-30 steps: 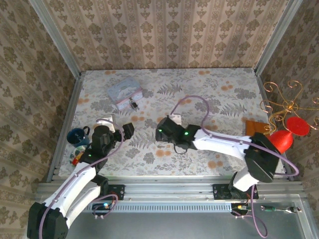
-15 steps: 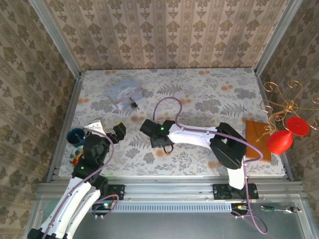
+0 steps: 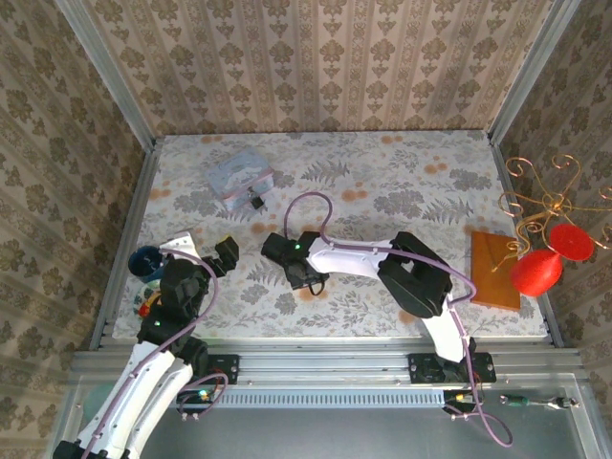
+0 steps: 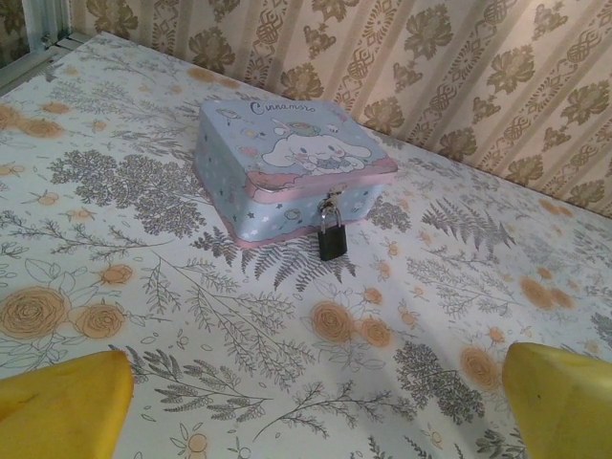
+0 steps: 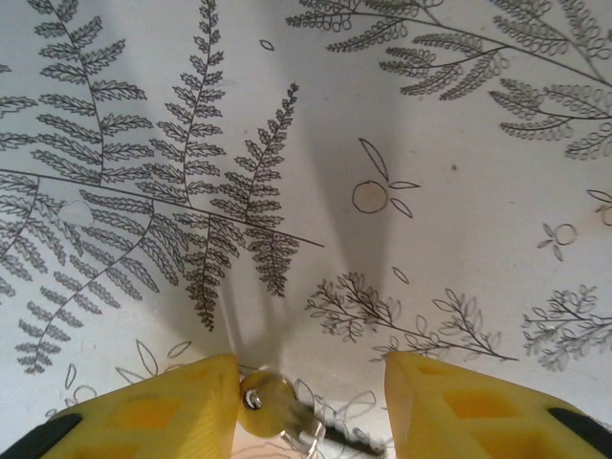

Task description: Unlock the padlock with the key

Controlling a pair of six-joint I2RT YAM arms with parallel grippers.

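Note:
The small dark padlock (image 4: pixel 332 234) hangs upright on the front clasp of a pale blue cartoon tin (image 4: pixel 287 163), also seen as the padlock (image 3: pixel 255 202) and tin (image 3: pixel 239 175) at the back left. My left gripper (image 4: pixel 316 421) hovers well short of it, wide open, with nothing between its yellow fingers (image 4: pixel 62 406). My right gripper (image 5: pixel 311 402) points down at the table mid-left (image 3: pixel 304 273). The gold key (image 5: pixel 268 402) lies flat between its fingers. The key's head touches the left finger, and a clear gap separates it from the right finger.
A dark blue cup (image 3: pixel 148 260) and small items stand by the left rail, beside my left arm. An orange-brown board (image 3: pixel 492 268), red ornaments (image 3: pixel 535 273) and a gold wire stand (image 3: pixel 545 196) sit at the right edge. Patterned walls enclose the table.
My right arm has lowered over the key, its jaws narrowing around it. The left arm drew back slightly and then held still.

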